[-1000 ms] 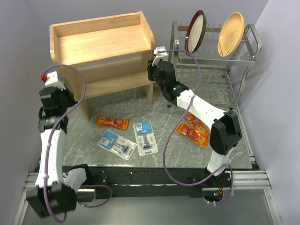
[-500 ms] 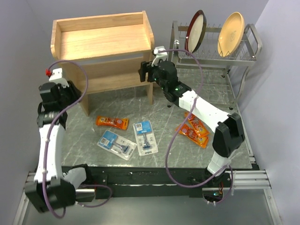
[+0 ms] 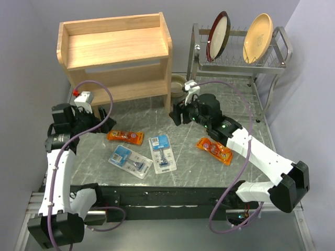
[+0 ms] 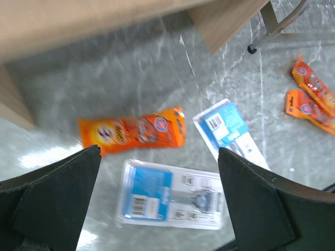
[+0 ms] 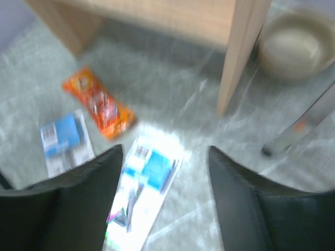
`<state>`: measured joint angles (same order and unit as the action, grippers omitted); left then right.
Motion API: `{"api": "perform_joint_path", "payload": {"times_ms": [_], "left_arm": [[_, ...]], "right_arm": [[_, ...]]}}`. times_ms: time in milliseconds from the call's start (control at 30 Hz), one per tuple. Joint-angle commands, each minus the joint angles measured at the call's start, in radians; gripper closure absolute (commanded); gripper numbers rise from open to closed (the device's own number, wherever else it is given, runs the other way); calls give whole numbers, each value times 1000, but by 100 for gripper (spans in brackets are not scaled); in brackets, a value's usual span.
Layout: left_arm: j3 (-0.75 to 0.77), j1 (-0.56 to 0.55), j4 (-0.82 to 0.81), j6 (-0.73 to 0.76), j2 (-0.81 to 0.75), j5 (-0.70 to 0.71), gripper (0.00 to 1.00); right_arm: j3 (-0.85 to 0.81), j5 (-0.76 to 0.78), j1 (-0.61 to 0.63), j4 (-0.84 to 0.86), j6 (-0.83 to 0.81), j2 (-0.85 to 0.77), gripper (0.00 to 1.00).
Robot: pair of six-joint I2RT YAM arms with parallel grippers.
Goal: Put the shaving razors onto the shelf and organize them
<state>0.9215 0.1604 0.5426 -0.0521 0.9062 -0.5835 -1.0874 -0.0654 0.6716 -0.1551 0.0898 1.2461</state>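
The wooden shelf (image 3: pixel 118 49) stands at the back left with both tiers bare. An orange snack pack (image 3: pixel 125 136) lies in front of it, and two clear blister packs (image 3: pixel 130 161) (image 3: pixel 162 153) lie nearer. More orange packs (image 3: pixel 214 149) lie to the right. My left gripper (image 3: pixel 104 118) hovers open left of the orange pack. In the left wrist view its fingers (image 4: pixel 52 204) frame a blister pack (image 4: pixel 170 196) below. My right gripper (image 3: pixel 176 114) is open above the table by the shelf's right leg, with a blister pack (image 5: pixel 141 193) under it.
A wire dish rack (image 3: pixel 238 63) with two plates (image 3: pixel 259 30) stands at the back right. A beige bowl (image 5: pixel 296 44) sits on the table between the shelf's right leg (image 5: pixel 243 52) and the rack.
Both arms have drawn back from the shelf toward the middle of the table and both grippers have opened. The shelf has swung slightly straighter at the back.
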Motion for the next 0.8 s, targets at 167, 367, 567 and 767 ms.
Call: {"api": "perform_joint_path", "payload": {"times_ms": [167,367,567,767], "left_arm": [[-35,-10,-178,-290,-159,312,1],[-12,24,-80,-350,-237,404,1],[13,25,-27,-301,-291,450,1],[17,5,-15,-298,-311,493,1]], "right_arm": [[-31,-21,160,-258,158,200,41],[-25,56,224,-308,324,338,40],[-77,98,287,-300,406,460,34],[-112,133,316,-307,464,549,39]]}}
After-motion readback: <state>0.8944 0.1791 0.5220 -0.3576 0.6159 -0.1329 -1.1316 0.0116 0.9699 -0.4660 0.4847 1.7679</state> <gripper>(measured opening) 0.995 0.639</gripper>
